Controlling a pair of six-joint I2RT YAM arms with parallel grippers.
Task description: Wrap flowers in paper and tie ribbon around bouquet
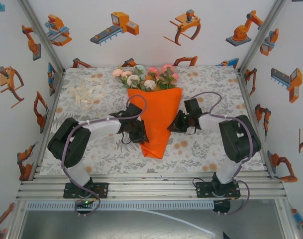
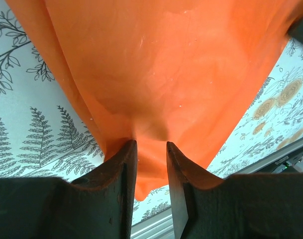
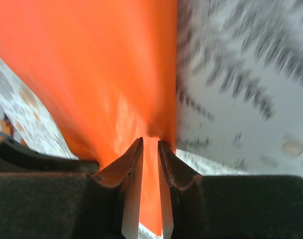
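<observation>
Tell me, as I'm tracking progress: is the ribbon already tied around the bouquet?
No, the ribbon lies in a loose heap on the table at the far left, apart from the bouquet.

The leaf-print table [image 1: 206, 144] bears the orange bouquet [image 1: 156, 117] mid-table and the ribbon [image 1: 87, 93] heaped far-left.

No text, label, brand or number can be read. Wordless machine drawings are printed on the walls [image 1: 156, 45]. Lettering cannot be made out on the ribbon [image 1: 86, 93] near the table's [image 1: 116, 154] far left corner.
</observation>
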